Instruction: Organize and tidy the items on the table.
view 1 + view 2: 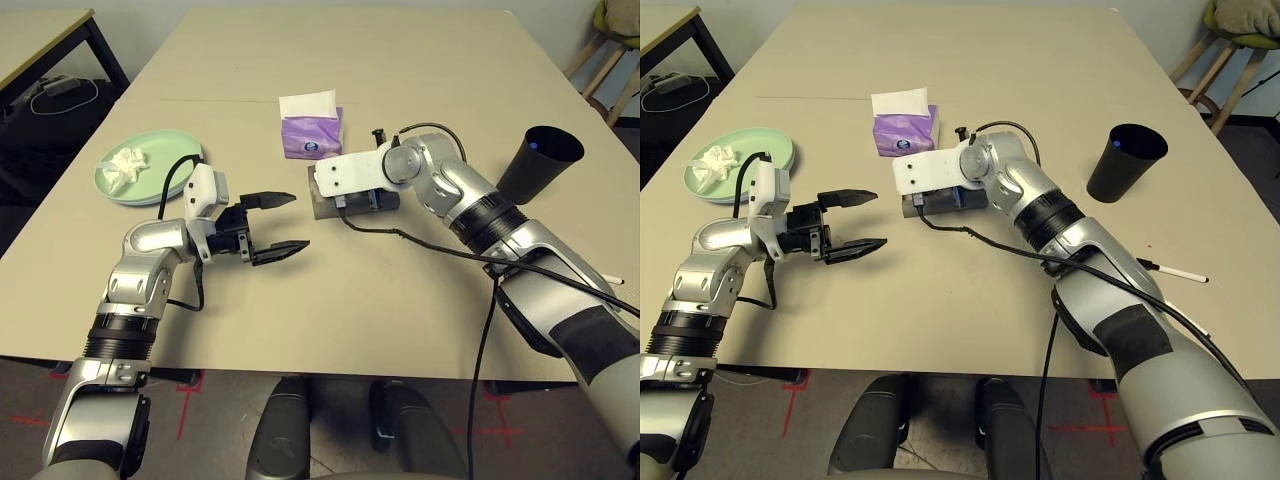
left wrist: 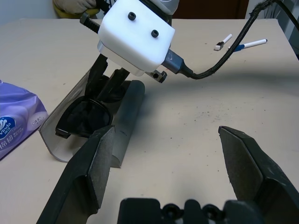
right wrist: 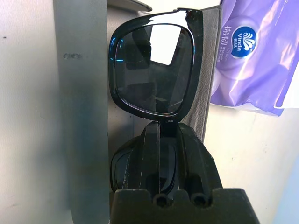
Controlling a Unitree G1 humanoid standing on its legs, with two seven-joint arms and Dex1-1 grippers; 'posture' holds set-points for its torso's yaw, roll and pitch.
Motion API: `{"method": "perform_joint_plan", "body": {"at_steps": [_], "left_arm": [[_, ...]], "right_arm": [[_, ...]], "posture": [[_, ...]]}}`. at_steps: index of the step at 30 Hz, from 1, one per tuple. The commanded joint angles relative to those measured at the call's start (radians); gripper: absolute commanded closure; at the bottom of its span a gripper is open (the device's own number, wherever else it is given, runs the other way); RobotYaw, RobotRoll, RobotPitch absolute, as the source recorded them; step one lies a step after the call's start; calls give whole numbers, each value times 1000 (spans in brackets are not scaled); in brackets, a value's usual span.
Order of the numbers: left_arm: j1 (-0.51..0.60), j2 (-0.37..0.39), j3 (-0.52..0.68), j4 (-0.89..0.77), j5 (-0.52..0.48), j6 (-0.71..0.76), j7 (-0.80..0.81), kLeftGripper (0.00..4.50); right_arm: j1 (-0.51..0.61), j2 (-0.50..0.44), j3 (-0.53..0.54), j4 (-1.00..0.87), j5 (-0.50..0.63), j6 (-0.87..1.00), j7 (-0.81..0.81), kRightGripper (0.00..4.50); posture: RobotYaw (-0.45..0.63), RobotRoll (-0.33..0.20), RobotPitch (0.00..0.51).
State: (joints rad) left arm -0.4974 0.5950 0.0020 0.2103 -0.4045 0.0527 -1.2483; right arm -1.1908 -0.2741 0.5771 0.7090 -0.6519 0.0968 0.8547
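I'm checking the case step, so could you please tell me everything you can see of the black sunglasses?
The black sunglasses have a glossy, plastic-looking frame with dark squarish lenses that mirror the room. They lie in the open grey glasses case, beside the purple tissue box on the table. The right gripper has its black fingers closed over the frame's middle, between the two lenses.

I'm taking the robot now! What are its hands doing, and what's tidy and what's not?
Right gripper: shut on the black sunglasses, lowering them into the open grey glasses case.
Left gripper: open, empty, hovering near the case.
Done: crumpled tissue lies on the green plate.
Left: release the sunglasses, close the case, gather the marker pens. Purple tissue box and black cup stand untouched.
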Motion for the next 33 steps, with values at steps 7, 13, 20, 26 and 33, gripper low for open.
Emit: {"method": "perform_joint_plan", "body": {"at_steps": [7,13,20,26,33], "left_arm": [[13,8,-5,-25,9,4,-2,0],[12,8,-7,-25,10,7,-1,0],[11,8,-8,-20,13,6,-2,0],[10,8,-8,-18,16,5,-2,0],[0,4,-8,-3,20,0,-6,0]], "right_arm": [[7,16,19,-13,-12,10,12,4171],[6,15,17,-2,-18,37,18,4171],[-3,25,13,0,-14,51,25,4171],[-6,26,12,5,-11,52,35,4171],[-21,22,1,4,-4,56,40,3091]], "posture": [[308,0,118],[306,0,117],[305,0,117],[305,0,117],[285,0,109]]}}
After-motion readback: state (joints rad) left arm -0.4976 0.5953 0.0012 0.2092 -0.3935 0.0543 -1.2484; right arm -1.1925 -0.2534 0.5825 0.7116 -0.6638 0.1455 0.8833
